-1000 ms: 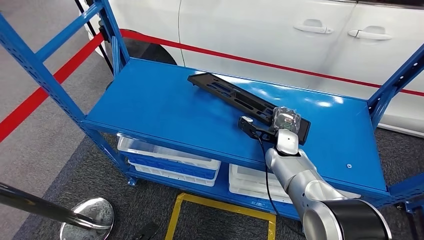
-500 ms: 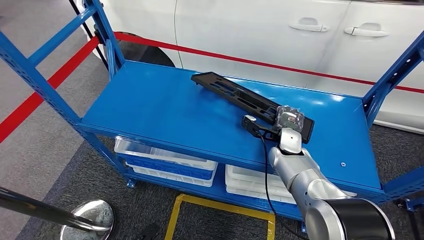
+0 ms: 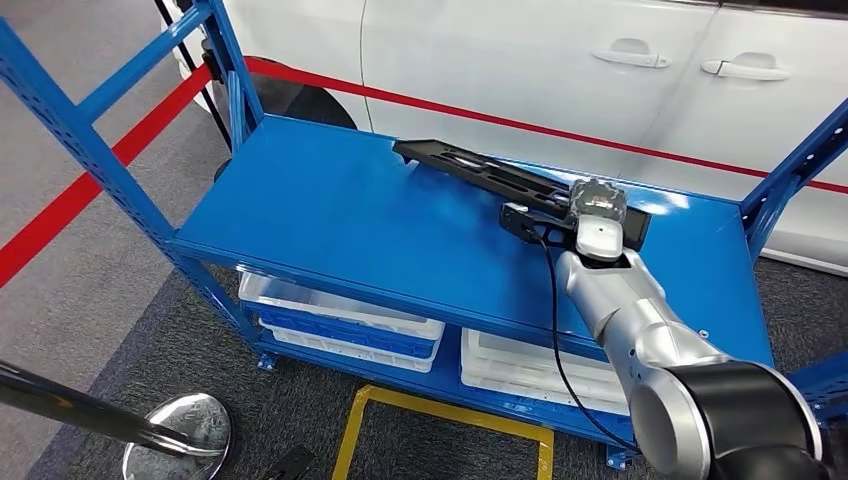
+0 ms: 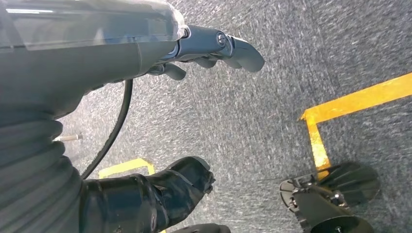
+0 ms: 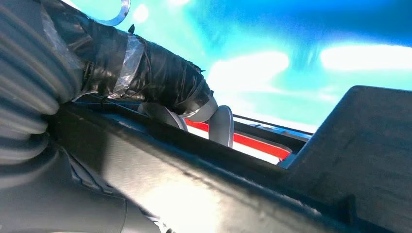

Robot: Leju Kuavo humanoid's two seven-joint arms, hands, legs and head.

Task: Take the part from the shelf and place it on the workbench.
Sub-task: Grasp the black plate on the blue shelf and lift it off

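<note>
A long black plastic part point(image 3: 480, 172) lies slantwise on the blue shelf's top deck point(image 3: 330, 210). My right hand point(image 3: 597, 203) grips its near right end, and that end looks lifted a little off the deck. In the right wrist view the taped thumb point(image 5: 160, 80) presses over the part's edge point(image 5: 243, 194), with silver fingertips behind it. My left hand point(image 4: 145, 53) hangs above the grey carpet, fingers apart, holding nothing.
A white car point(image 3: 520, 60) stands close behind the shelf. Blue uprights point(image 3: 90, 150) frame the deck's left and right ends. White bins point(image 3: 340, 320) sit on the lower level. A chrome stanchion base point(image 3: 175, 440) and yellow floor tape point(image 3: 440, 415) lie in front.
My right hand has moved up and away with the part's near end, so the part now slants less steeply. The whole view has shifted slightly.
</note>
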